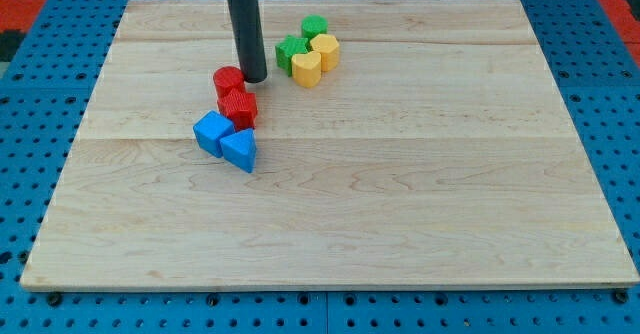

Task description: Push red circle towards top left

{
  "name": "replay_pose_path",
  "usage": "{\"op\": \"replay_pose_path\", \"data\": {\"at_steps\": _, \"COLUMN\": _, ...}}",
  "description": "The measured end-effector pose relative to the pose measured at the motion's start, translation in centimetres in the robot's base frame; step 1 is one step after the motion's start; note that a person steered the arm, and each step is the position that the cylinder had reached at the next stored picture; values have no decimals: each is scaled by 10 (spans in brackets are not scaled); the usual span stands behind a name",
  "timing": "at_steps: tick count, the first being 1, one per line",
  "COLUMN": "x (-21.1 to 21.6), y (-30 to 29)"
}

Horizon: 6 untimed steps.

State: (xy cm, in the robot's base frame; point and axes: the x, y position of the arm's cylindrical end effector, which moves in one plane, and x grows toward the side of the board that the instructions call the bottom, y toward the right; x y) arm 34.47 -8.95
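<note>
The red circle (227, 79) lies on the wooden board (400, 174), in the upper left part of the view. My tip (254, 78) stands right against the circle's right side. A second red block (239, 107), of a ridged shape, sits just below the circle and touches it. The rod rises from the tip to the view's top edge.
A blue cube (211, 132) and a blue triangle (241, 149) lie together below the red blocks. To the right of the rod sit two green blocks (292, 51) (314, 26) and two yellow blocks (307, 68) (325, 49) in a tight cluster.
</note>
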Motion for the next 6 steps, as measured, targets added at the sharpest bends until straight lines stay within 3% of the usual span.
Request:
{"op": "replay_pose_path", "data": {"at_steps": 2, "x": 29, "y": 28}}
{"op": "replay_pose_path", "data": {"at_steps": 3, "x": 36, "y": -59}}
{"op": "replay_pose_path", "data": {"at_steps": 4, "x": 23, "y": -92}}
{"op": "replay_pose_path", "data": {"at_steps": 5, "x": -31, "y": -119}}
{"op": "replay_pose_path", "data": {"at_steps": 6, "x": -29, "y": -111}}
